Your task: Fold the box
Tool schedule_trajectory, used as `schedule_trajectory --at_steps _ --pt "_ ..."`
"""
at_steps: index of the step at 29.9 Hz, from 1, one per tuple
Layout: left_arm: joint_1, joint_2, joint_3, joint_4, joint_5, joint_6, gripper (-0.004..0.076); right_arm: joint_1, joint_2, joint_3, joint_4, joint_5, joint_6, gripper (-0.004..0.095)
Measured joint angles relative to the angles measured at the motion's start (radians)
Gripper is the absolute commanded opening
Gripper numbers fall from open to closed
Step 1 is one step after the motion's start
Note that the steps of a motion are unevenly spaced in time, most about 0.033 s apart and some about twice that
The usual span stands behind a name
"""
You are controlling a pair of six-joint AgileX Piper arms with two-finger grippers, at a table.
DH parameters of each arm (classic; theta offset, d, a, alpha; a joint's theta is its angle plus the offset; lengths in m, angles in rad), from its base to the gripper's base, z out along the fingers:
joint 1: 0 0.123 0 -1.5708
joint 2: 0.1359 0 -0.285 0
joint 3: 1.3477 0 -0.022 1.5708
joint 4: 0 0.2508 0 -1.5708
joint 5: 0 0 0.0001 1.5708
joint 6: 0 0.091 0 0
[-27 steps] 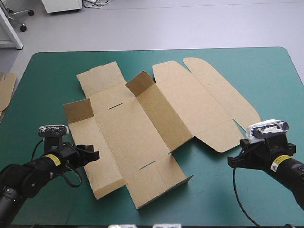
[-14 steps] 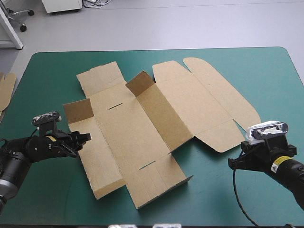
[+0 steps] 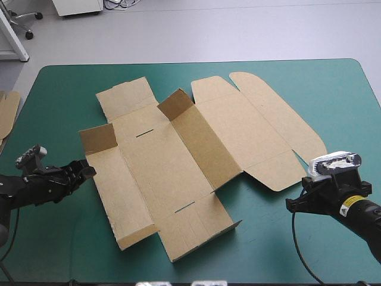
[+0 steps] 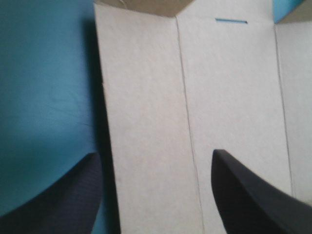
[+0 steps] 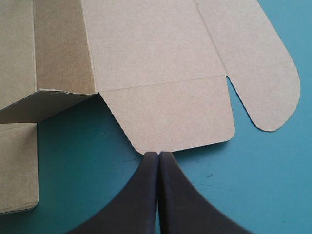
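The box point(image 3: 178, 161) in front of me is a cut sheet of brown board, still unfolded and lying almost flat on the middle of the teal-green cover point(image 3: 309, 83), stretched on a slant from the near left toward the far right. Two small flaps stand up from it, one flap point(image 3: 98, 138) at its left edge and another point(image 3: 175, 104) at its far side near the centre, with two thin slots cut in the wide panel between them. Its lid point(image 3: 256, 131), with rounded tabs, lies flat at the right end.
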Motion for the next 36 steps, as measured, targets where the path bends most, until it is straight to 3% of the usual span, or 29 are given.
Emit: schedule_trajectory --at_steps 6,13,36 --pt "0.05 0.061 0.158 -0.195 0.011 0.197 0.0468 0.0 0.0 0.0 0.001 0.0 0.0 -0.0019" --pt "0.097 0.064 0.247 -0.293 0.008 0.323 0.0467 0.0 0.0 0.0 0.003 0.004 0.0 -0.0019" --pt "0.098 0.175 0.278 -0.39 0.111 0.483 0.0449 0.0 0.0 0.0 0.003 0.007 0.0 -0.0019"
